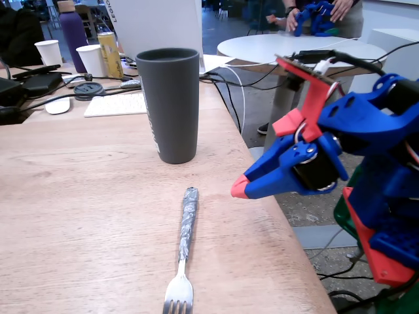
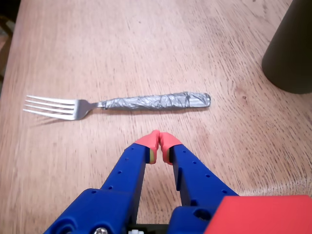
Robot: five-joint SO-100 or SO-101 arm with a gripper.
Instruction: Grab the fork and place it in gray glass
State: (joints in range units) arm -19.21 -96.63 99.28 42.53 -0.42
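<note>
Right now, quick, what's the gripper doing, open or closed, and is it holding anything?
Gripper: closed, red fingertips touching, holding nothing. The fork lies on the table just ahead of it, untouched.

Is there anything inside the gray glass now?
The glass stands upright, and only its rim shows in the fixed view; the inside is hidden. The fork lies on the table, outside it.

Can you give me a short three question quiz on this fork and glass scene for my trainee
1. True or false: the fork lies flat on the table.
2. The gripper fingertips are: A) wide apart B) closed together, empty C) clamped on the fork.
3. Fill in: the gray glass stands ____ on the table.

Key: 1 true; 2 B; 3 upright.
</note>
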